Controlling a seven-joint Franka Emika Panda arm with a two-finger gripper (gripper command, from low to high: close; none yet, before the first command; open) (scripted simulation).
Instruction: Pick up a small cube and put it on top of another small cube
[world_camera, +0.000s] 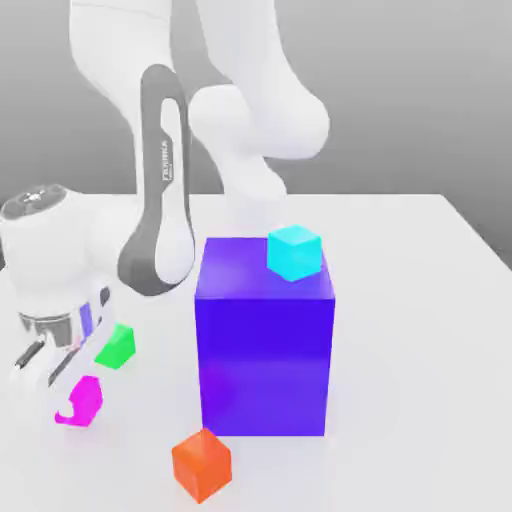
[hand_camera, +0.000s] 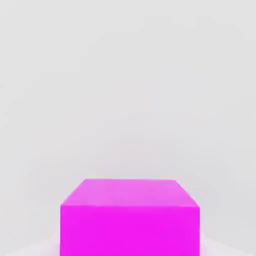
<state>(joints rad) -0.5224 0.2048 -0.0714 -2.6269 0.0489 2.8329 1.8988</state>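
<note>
A small magenta cube (world_camera: 88, 396) sits on the white table at the exterior view's left, and it looms close and large in the hand view (hand_camera: 130, 220). My gripper (world_camera: 75, 405) is down at this cube, shut on it, with one white fingertip (world_camera: 66, 413) curling across its near face. A small green cube (world_camera: 117, 345) lies just behind it. Near the front edge rests a small orange cube (world_camera: 201, 464). A small cyan cube (world_camera: 295, 251) stands on the back right corner of a big blue block (world_camera: 265, 345).
The big blue block fills the middle of the white table (world_camera: 420, 330) and stands much taller than the small cubes. The arm's white base and links rise behind it. Open table surface stretches to the exterior view's right.
</note>
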